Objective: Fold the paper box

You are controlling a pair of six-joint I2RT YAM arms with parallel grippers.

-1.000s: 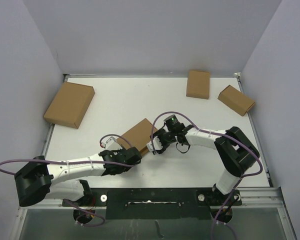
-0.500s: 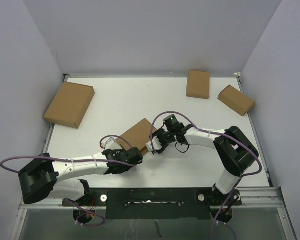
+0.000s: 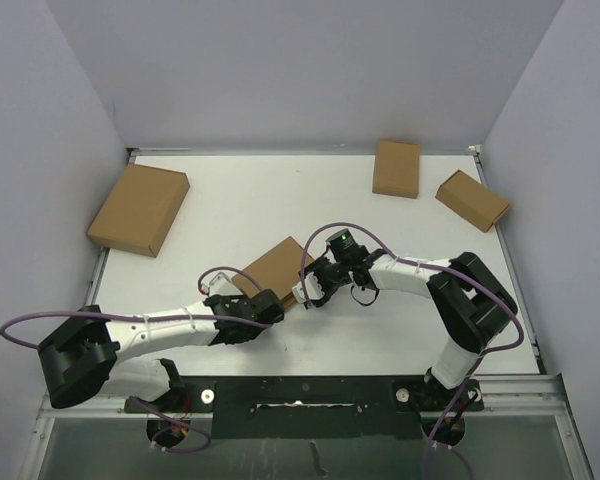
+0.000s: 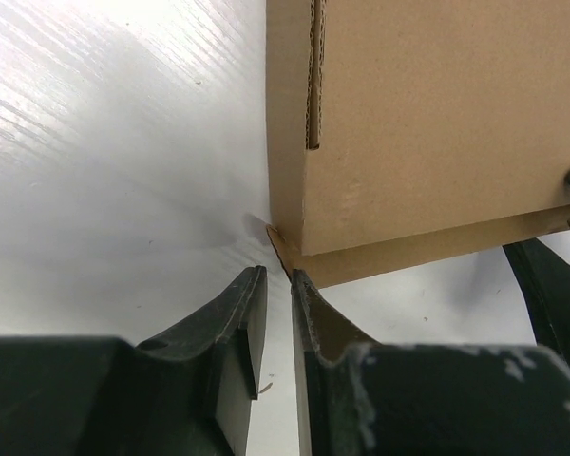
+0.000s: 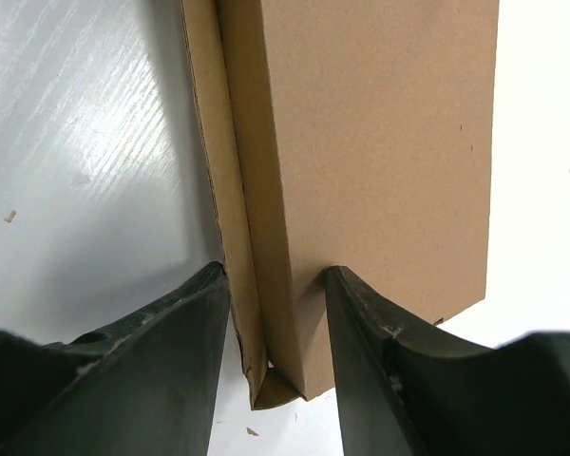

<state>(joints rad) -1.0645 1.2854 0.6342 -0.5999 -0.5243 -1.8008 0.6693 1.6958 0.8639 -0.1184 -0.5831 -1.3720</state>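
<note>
far left: a larger brown box (image 3: pixel 138 210) lies flat near the back left corner of the table (image 3: pixel 240 190), well apart from both arms.
left arm (image 3: pixel 160 328): it reaches from the near left edge toward the middle and ends at the near left corner of the paper box (image 3: pixel 275 265).
left gripper (image 4: pixel 275 277): the jaws are almost together, with only a thin gap between them and bare table showing through it. nothing is held. the pointed corner of the box's bottom flap (image 4: pixel 408 255) lies just ahead of the tips and meets one of them.
paper box: it lies flat in the middle of the table, turned at an angle, between the two grippers. one side wall carries a thin slit (image 4: pixel 313 76) near its corner, and the flap sticks out beneath that wall.
right gripper (image 5: pixel 275 280): the jaws are partly apart and closed onto the box's near right edge, with one finger (image 5: pixel 195 323) against the outer flap and the other against the broad face.
right arm (image 3: pixel 420 272): it bends in from the near right edge.
far right: two smaller brown boxes (image 3: pixel 396 168) (image 3: pixel 472 200) lie near each other by the back right corner.
</note>
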